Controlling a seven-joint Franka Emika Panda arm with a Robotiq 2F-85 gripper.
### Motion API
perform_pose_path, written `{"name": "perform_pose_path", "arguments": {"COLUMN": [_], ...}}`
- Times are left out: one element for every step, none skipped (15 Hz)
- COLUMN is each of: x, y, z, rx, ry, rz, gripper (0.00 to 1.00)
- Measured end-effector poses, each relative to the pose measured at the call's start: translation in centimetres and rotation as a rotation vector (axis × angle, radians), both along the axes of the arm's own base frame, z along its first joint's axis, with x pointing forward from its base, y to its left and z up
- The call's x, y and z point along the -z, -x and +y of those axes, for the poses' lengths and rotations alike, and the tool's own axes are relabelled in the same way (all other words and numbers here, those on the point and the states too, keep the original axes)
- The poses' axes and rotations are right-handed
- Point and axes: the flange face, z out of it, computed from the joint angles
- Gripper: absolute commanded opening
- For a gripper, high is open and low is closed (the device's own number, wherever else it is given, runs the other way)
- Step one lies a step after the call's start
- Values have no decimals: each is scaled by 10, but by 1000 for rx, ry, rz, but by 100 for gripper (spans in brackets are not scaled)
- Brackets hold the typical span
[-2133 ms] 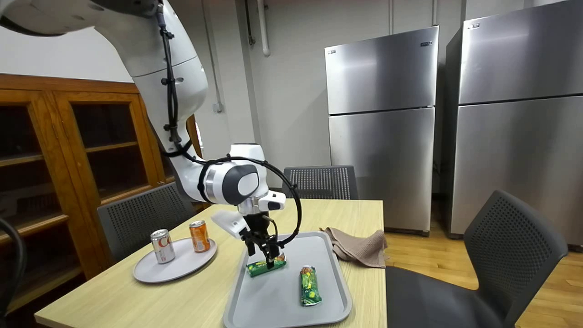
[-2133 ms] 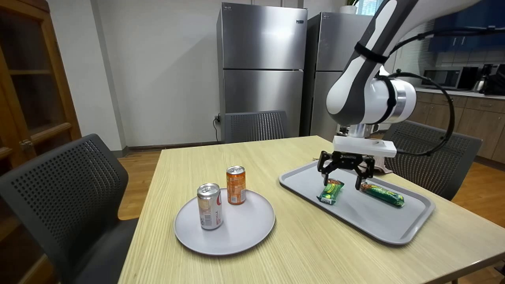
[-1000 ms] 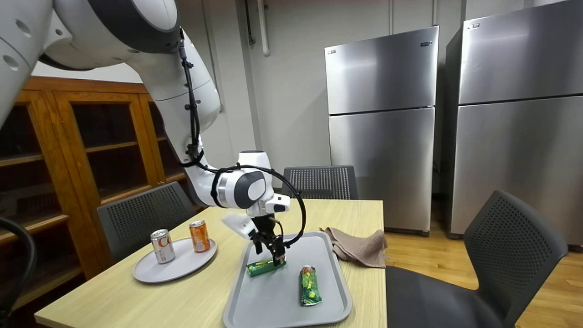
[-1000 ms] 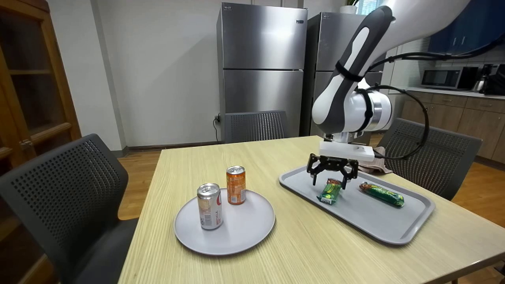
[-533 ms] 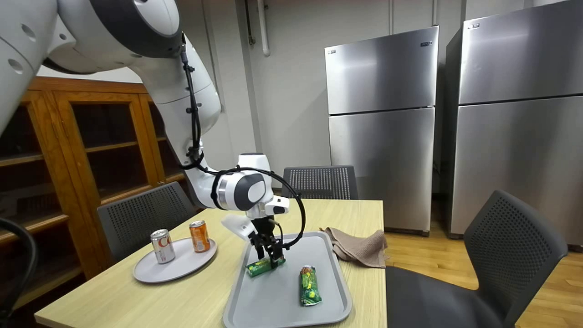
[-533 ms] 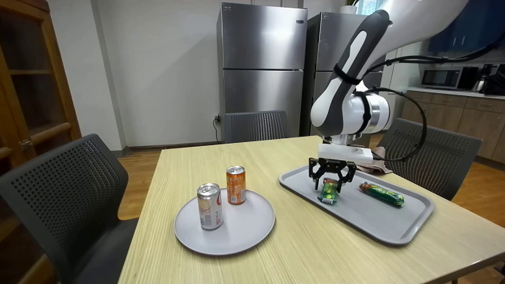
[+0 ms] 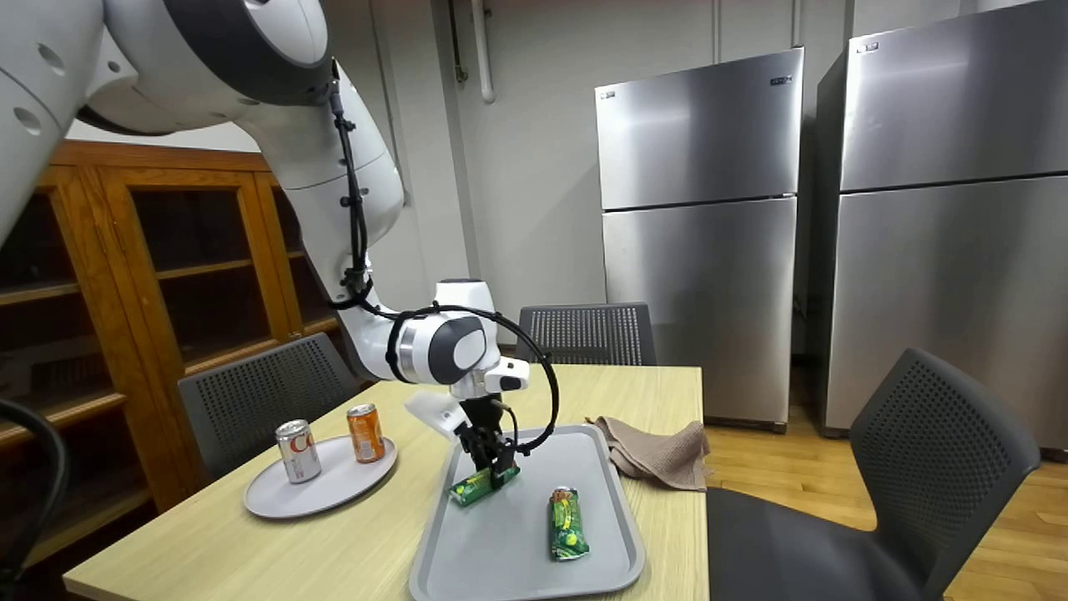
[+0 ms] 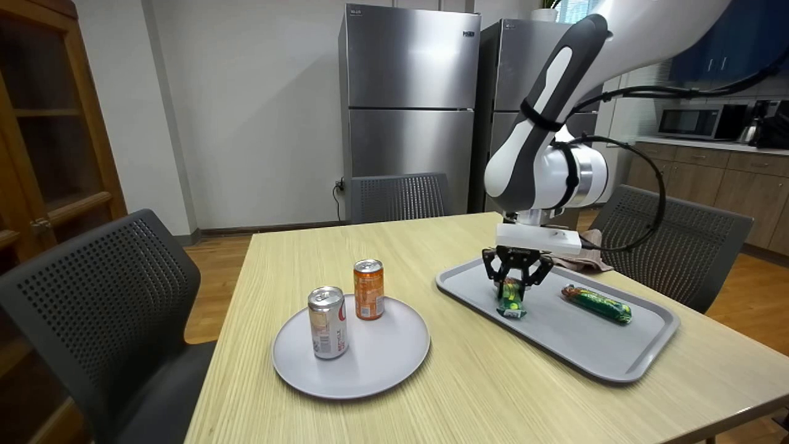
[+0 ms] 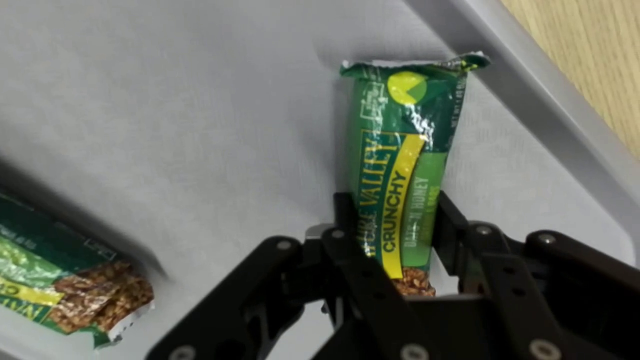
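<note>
Pale wooden table (image 8: 296,259): common support for all listed below. Gray tray (image 8: 604,345): laid flat, its raised rim probably there to keep wrapped food from sliding off. Round plate (image 8: 382,354): a level base, apart from the tray. Brown cloth (image 7: 659,455): crumpled just beside the tray; I cannot tell its purpose. Silver can (image 8: 328,324) and orange can (image 8: 368,291): both upright on the plate, presumably because their flat bottoms stand steadiest. Second granola bar (image 7: 568,526): loose on the tray. Granola bar (image 9: 400,165): in the tray near the rim, no lift evident; I hold it crosswise, I judge, because its narrow width suits the jaws. Fingers (image 9: 345,215) of my gripper (image 9: 393,202): pointing down, parted by only that width, one against each long side, pinching the wrapper.
</note>
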Motion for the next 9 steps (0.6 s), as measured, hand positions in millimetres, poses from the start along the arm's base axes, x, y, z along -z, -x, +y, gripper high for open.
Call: {"name": "perform_pose_path", "arguments": {"x": [-1, -4, -7, -12, -17, -24, -30, -38, -44], "y": [0, -1, -2, -4, -4, -5, -5, -3, -1], "z": [0, 1, 3, 4, 7, 10, 13, 17, 21], "rx": [-1, -4, -7, -12, -18, -27, -38, -53, -69], "ry": [0, 0, 0, 0, -1, -1, -2, -3, -3], "rz": [-2, -6, -12, -19, -28, -36, -44, -51, -57], "gripper": [16, 16, 16, 16, 16, 16, 16, 16, 16]}}
